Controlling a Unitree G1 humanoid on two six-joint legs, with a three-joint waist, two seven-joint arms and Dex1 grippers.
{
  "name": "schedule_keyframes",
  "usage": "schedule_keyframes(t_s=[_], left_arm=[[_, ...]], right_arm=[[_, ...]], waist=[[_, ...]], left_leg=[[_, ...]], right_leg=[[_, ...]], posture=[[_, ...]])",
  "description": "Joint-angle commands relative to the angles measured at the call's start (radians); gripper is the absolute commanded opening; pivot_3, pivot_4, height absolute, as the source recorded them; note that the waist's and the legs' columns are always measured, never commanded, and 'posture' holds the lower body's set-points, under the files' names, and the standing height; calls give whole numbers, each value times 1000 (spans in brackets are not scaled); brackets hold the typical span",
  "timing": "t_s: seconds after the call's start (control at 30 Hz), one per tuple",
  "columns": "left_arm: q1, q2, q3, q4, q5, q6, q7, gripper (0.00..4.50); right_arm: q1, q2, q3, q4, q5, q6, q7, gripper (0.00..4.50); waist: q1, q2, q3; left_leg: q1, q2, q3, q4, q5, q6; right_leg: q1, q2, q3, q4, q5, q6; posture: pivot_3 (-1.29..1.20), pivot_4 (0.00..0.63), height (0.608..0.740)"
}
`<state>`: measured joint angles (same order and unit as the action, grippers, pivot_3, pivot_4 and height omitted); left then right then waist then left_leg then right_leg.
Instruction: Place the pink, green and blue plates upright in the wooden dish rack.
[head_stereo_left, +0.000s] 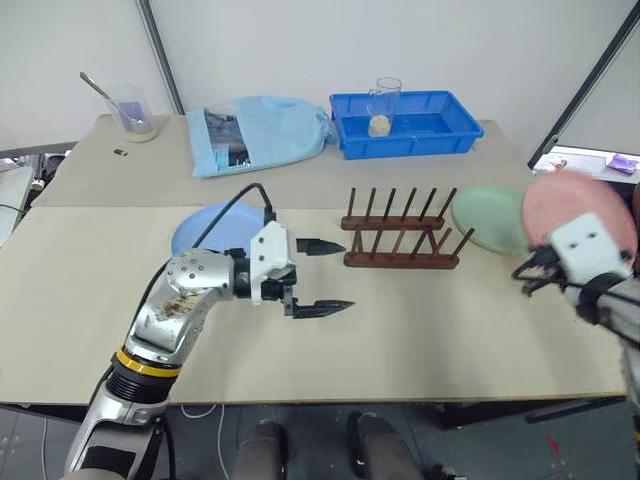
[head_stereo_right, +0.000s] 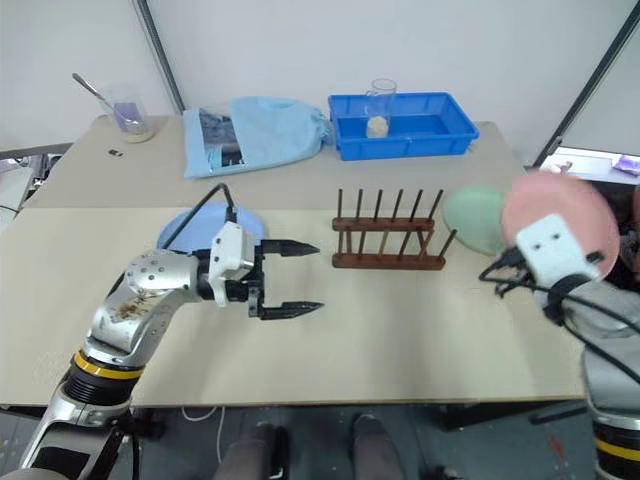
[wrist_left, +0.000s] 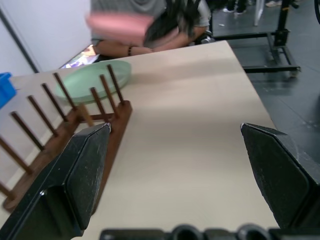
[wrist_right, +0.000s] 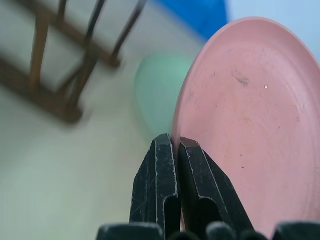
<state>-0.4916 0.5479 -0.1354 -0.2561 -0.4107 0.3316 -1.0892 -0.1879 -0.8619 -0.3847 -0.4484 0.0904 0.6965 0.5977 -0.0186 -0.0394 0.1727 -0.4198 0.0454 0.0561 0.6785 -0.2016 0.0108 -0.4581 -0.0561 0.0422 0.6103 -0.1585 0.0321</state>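
my right wrist view shows my right pincer (wrist_right: 176, 145) clamped on the pink plate (wrist_right: 250, 120) rim. head view adds my left pincer (head_stereo_left: 322, 277) spread wide, empty, beside the wooden dish rack (head_stereo_left: 400, 240).

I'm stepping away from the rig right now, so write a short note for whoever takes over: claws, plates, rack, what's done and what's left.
Right claw: shut on the pink plate, held on edge above the table, right of the wooden dish rack.
Left claw: open, empty, level, pointing toward the rack.
Green plate: flat on the table by the rack's right end.
Blue plate: flat on the table, left of the rack, behind the left arm.
Done: pink plate picked up. Rack holds no plates.
Left: slot pink, then green and blue, upright.
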Motion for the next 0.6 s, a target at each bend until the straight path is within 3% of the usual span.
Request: schedule_keyframes(t_s=[0.03, 0.13, 0.33, 0.6], left_arm=[[-3, 13, 38, -50, -57, 16, -7, 4500], [-13, 20, 48, -47, -73, 9, -21, 4500], [-50, 33, 79, -45, -151, 53, -42, 4500], [-83, 61, 98, -81, -274, 179, -61, 4500]], right_arm=[[-86, 0, -50, -69, 155, 33, 77, 13], [-219, 49, -92, -23, 338, 89, 117, 13], [-484, 113, -217, 179, 754, 395, 106, 13], [-543, 99, -247, 407, 909, 502, 68, 13]], waist=[[1, 0, 0], [0, -1, 1], [6, -1, 1], [5, -1, 1]], left_leg=[[1, 1, 0, 0, 0, 0], [0, 1, 0, 0, 0, 0], [-2, 1, -1, 0, 0, 0], [-4, 0, -1, -1, 0, 1]], right_leg=[[1, 1, -1, 0, 0, 0], [1, 1, 0, -1, 0, 0], [0, 1, 0, -1, 0, 0], [0, 1, 0, -4, 0, -1]], posture=[[0, 150, 720], [0, 150, 720], [0, 150, 720], [0, 150, 720]])
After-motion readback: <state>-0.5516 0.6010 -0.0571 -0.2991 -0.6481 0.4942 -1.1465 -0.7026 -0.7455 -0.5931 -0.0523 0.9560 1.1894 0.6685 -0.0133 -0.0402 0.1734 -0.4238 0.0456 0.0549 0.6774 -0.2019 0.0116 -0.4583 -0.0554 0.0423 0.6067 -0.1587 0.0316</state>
